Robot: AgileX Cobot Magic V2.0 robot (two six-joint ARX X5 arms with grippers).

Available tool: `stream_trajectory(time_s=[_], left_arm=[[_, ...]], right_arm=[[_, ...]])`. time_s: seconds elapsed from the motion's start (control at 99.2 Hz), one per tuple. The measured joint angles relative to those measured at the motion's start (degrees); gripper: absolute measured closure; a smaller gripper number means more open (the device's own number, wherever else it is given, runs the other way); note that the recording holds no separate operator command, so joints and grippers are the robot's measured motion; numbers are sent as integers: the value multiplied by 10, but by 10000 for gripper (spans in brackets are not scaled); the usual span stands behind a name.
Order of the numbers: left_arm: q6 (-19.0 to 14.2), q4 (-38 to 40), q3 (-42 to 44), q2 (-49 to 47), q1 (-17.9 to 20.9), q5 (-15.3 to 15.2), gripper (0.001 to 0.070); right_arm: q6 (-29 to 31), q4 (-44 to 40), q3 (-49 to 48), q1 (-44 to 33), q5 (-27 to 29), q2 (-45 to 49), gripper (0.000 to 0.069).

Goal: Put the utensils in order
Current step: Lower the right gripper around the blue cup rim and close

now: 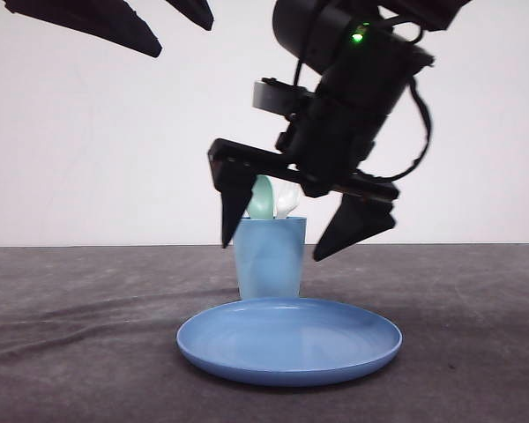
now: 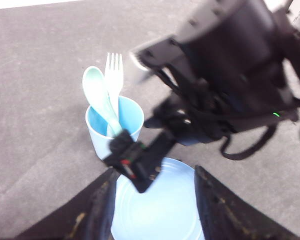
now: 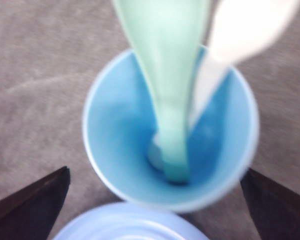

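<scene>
A mint-green spoon (image 1: pixel 261 198) and a white fork (image 1: pixel 286 201) stand upright together in a light blue cup (image 1: pixel 269 260). My right gripper (image 1: pixel 291 227) hangs open just above the cup, one finger on each side of the rim, gripping nothing. In the right wrist view the spoon (image 3: pixel 165 75) and fork (image 3: pixel 240 35) lean inside the cup (image 3: pixel 115 165), between the open right gripper (image 3: pixel 155 220). My left gripper (image 1: pixel 181 35) is raised high at the upper left. In the left wrist view it (image 2: pixel 155 220) stands open and empty over the plate, near the spoon (image 2: pixel 97 92) and fork (image 2: pixel 114 72).
A round blue plate (image 1: pixel 289 339) lies on the dark grey table (image 1: pixel 79 335), just in front of the cup. It also shows below the left gripper's fingers (image 2: pixel 90 215) as plate (image 2: pixel 160 215). The right arm (image 2: pixel 225 75) hangs close over the cup (image 2: pixel 127 120).
</scene>
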Motion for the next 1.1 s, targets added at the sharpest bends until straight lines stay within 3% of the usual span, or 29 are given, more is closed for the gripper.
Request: stream_trajectory(time_s=[0.554, 0.796, 0.897, 1.099], left_arm=[[0, -1, 0, 0, 0, 0, 415], [0, 0, 0, 0, 0, 0, 415], [0, -1, 0, 0, 0, 0, 415], [0, -3, 0, 0, 0, 0, 415]], right_arm=[[-14, -5, 46, -15, 0, 54, 13], [-26, -4, 46, -17, 1, 54, 233], [-29, -4, 47, -18, 1, 54, 267], [-40, -15, 47, -17, 1, 43, 269]])
